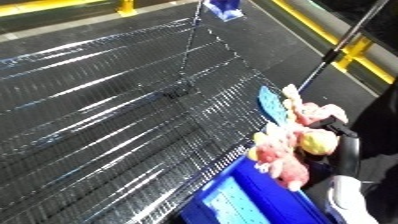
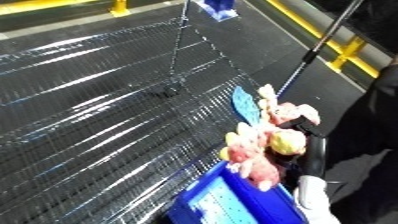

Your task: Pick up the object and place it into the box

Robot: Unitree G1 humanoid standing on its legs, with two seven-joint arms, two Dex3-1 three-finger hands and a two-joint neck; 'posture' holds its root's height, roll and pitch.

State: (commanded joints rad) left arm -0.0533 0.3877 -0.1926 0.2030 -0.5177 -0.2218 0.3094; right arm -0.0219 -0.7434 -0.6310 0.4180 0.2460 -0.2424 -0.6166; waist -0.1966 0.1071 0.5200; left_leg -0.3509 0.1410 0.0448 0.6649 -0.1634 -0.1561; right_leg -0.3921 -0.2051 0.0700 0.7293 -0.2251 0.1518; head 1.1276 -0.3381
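Blue bin (image 1: 233, 200) at bottom edge. Right hand (image 1: 342, 137) above bin's far rim, fingers closed around pink and yellow plush toy (image 1: 286, 150), which hangs over that rim. Wire mesh table (image 1: 115, 110) beyond bin. Left hand out of sight.

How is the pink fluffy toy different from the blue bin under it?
The pink plush toy looks soft and lumpy, while the blue bin has flat, straight walls. The toy is pink with a yellow patch; the bin is plain blue. The toy is up in the air, held in the right hand, while the bin sits low beside the mesh table. Both are near the picture's lower right.
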